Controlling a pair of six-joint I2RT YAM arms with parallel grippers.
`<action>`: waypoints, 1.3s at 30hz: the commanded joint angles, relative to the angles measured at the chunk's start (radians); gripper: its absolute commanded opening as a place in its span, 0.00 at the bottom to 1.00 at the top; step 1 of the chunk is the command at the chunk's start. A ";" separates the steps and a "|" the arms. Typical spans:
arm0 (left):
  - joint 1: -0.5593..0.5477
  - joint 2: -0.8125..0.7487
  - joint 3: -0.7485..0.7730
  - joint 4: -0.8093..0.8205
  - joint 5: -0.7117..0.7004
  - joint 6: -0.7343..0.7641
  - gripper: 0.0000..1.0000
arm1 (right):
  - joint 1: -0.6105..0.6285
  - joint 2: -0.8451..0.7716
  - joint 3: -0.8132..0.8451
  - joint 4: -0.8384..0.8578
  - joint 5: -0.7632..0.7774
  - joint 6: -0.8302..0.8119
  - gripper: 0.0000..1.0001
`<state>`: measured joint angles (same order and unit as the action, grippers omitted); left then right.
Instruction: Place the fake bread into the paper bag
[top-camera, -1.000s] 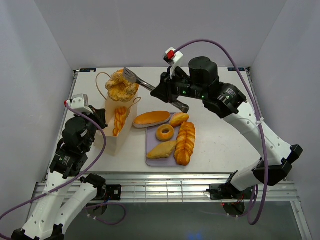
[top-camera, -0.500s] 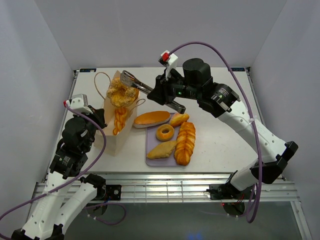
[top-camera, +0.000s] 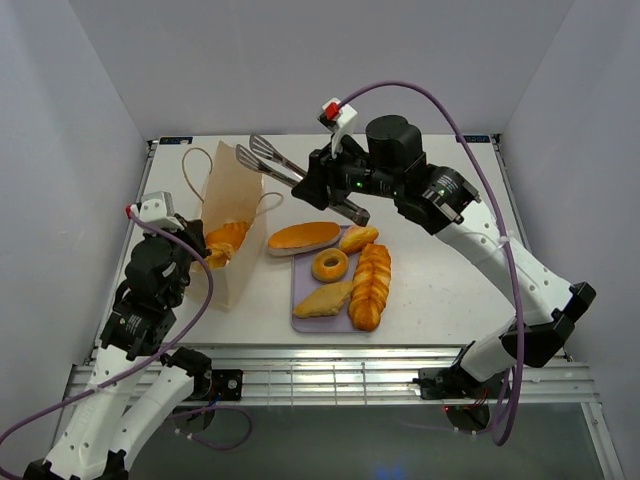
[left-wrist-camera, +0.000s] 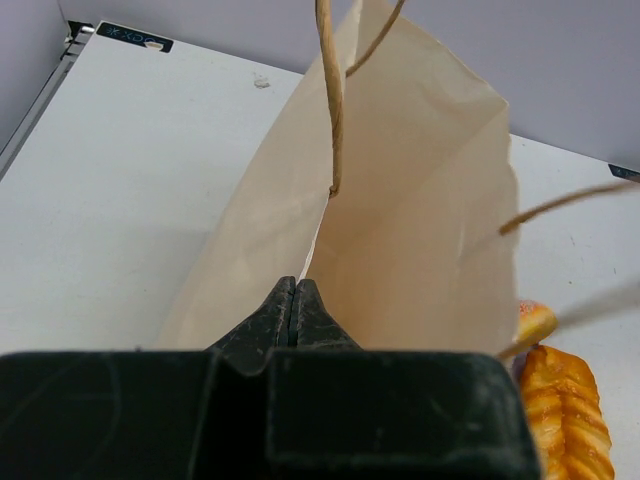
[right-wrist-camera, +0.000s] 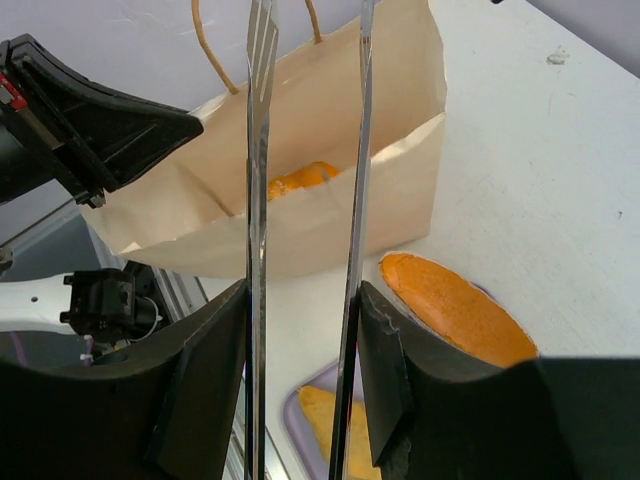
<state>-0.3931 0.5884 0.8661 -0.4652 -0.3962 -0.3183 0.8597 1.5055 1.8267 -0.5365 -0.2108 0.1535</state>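
- Bread dropped from my tongs into the paper bag.
- Right gripper held the tongs half-open; left gripper sat shut, apparently pinching the bag's rim.
- I feared the tongs snagging a handle, toppling the bag.

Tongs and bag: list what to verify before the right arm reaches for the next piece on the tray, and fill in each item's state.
1. The tongs are empty, blades apart: ok.
2. The right gripper holds the tongs, one finger outside each arm: ok.
3. The left gripper is shut on the rim of the paper bag: ok.
4. The bread lies inside the bag, nothing hanging over its rim: ok.
5. Pieces wait in plain view on the tray, among them the long flat loaf, ring and braided loaf: ok.
6. Room in the bag for the long flat loaf: cannot tell.
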 joint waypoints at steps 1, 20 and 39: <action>-0.004 -0.010 -0.021 0.005 -0.032 0.015 0.00 | 0.006 -0.060 0.019 0.081 0.037 0.017 0.51; -0.003 0.030 0.017 0.014 -0.102 -0.001 0.00 | -0.004 -0.428 -0.607 0.095 0.338 0.145 0.52; -0.004 0.019 -0.018 0.085 -0.167 0.051 0.00 | -0.011 -0.672 -1.001 -0.057 0.381 0.328 0.53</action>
<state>-0.3931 0.6224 0.8536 -0.4118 -0.5476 -0.2829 0.8520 0.8589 0.8391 -0.5404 0.1097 0.4297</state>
